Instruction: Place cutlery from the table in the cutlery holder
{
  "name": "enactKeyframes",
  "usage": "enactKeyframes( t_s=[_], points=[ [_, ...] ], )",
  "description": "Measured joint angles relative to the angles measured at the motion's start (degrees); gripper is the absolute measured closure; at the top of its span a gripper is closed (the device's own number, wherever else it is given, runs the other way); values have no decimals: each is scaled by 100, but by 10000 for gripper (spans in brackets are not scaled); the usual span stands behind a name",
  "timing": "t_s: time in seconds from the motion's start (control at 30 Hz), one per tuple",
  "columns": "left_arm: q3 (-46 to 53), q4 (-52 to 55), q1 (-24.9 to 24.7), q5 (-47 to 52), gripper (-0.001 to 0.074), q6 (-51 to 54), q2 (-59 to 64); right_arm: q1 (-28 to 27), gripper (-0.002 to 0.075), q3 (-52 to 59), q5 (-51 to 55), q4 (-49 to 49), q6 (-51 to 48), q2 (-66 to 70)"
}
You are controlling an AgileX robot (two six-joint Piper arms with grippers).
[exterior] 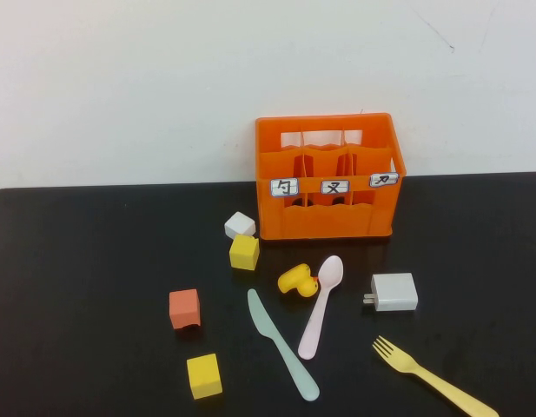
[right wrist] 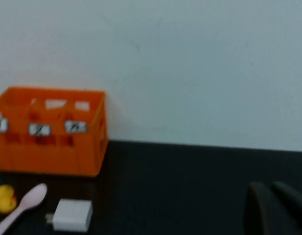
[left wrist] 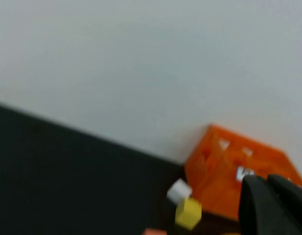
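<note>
Three pieces lay on the tabletop [exterior: 76,261] in front of the cutlery holder [exterior: 328,178]: spoon [exterior: 320,304], knife [exterior: 282,344], fork [exterior: 433,376]. I saw the left hand [left wrist: 275,205] and right hand [right wrist: 273,208] only in their wrist views; both stood shut, empty. I feared nudging the duck [exterior: 297,281] touching the spoon, or the charger [exterior: 393,292].

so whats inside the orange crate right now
No cutlery shows in the cutlery holder; only dividers and the rear compartments' upper parts are visible, their floors hidden by the front wall. Spoon, knife and fork lie on the table. Left gripper and right gripper are raised, away.
</note>
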Motion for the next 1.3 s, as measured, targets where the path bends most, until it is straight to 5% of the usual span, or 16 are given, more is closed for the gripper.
enactKeyframes(
  t_s=[0.37, 0.6, 0.83, 1.3],
  points=[
    [-567, -573, 0, 1938, 736, 532, 1809, 0, 728, -960, 1704, 2360, -3951, 2669],
    [-639, -1025, 0, 2105, 736, 808, 2826, 177, 728, -1163, 1729, 3230, -5319, 4352],
    [-639, -1465, 0, 2125, 736, 1080, 3408, 967, 728, -1485, 1440, 2986, -5500, 5904],
    [-661, -1692, 0, 2169, 736, 1452, 3437, 2575, 728, -2690, 1311, 662, -4734, 8193]
  ],
)
